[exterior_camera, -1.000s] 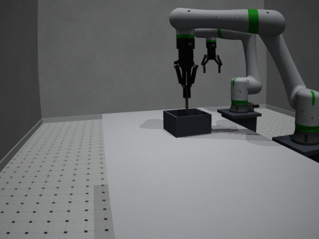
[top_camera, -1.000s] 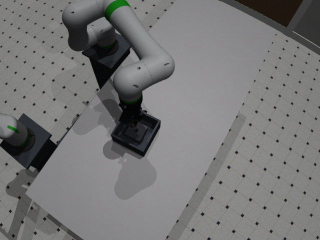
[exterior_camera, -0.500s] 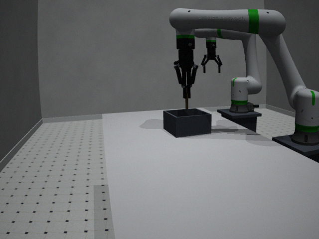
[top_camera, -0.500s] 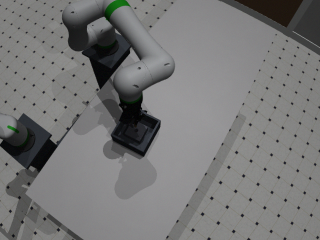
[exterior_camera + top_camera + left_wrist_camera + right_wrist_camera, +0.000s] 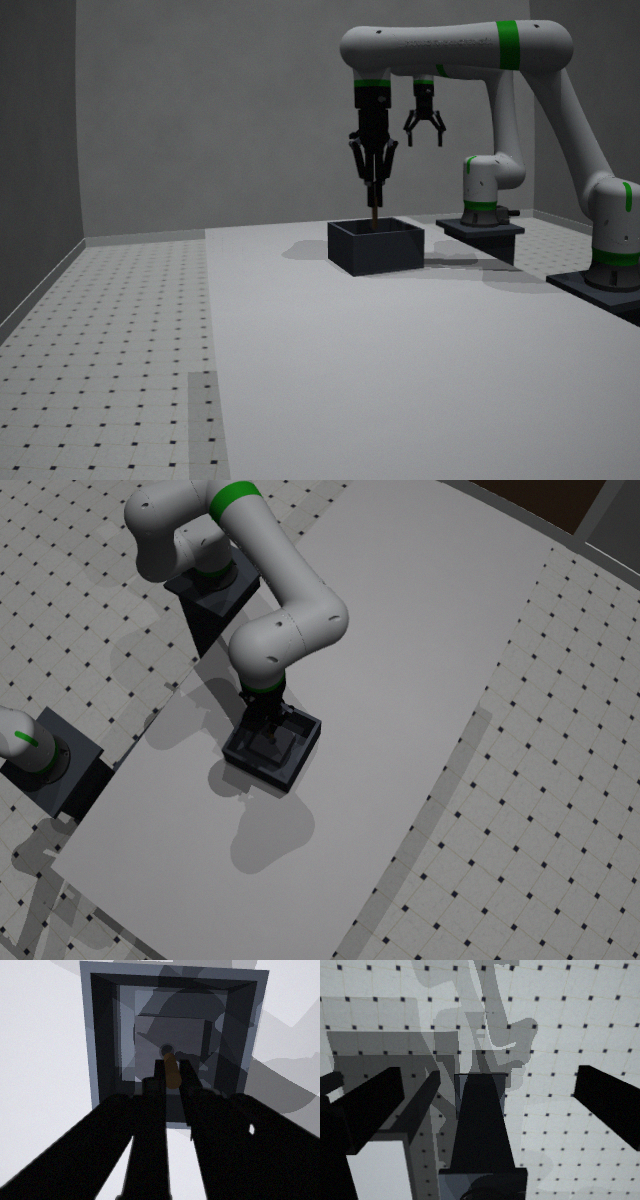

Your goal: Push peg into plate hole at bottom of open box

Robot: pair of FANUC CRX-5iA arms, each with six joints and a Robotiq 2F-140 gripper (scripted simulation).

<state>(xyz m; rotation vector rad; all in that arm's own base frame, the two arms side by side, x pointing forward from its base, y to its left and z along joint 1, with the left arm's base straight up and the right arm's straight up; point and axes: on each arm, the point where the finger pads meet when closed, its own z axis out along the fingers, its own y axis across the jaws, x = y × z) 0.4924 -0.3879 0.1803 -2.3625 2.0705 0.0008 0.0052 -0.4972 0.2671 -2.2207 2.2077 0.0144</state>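
Tabletop (image 5: 413, 686) (image 5: 413, 361) (image 5: 40, 1060) (image 5: 380, 1170): pale and matte, running from 1 o'clock toward 7 o'clock in the top view and carrying soft grey shadows.
Room: pale floor (image 5: 542, 790) (image 5: 103, 361) (image 5: 580, 1035) with small dark diamonds is spreading around the table; a plain grey wall (image 5: 232, 103) is rising behind.
Box (image 5: 305, 759) (image 5: 387, 253) (image 5: 175, 971): dark slate, square and open-topped, sitting on the tabletop a little toward 8 o'clock from the top view's centre.
Plate (image 5: 268, 751) (image 5: 185, 1035): dull grey-brown, lying inside the box, its round dark hole (image 5: 167, 1050) showing.
Peg (image 5: 271, 735) (image 5: 375, 214) (image 5: 172, 1072): slim, orange-brown, standing nearly upright and pointing down through the box's open top; in the left wrist view its lower end is showing just beside the hole, which is lying toward 11 o'clock from it. Whether the tip is touching the plate, I cannot tell.
Left gripper (image 5: 269, 722) (image 5: 374, 198) (image 5: 172, 1062): black, its narrow-set fingers pinching the peg above the box.
Right gripper (image 5: 424, 139) (image 5: 490, 1077): spreading its fingers wide, holding nothing, hanging toward 1 o'clock from the box in the exterior view.

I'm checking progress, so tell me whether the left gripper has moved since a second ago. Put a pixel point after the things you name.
Yes: the left gripper (image 5: 271, 726) (image 5: 375, 205) (image 5: 171, 1073) has moved down, closer to the box (image 5: 255, 770) (image 5: 387, 253) (image 5: 175, 971) in the exterior view.
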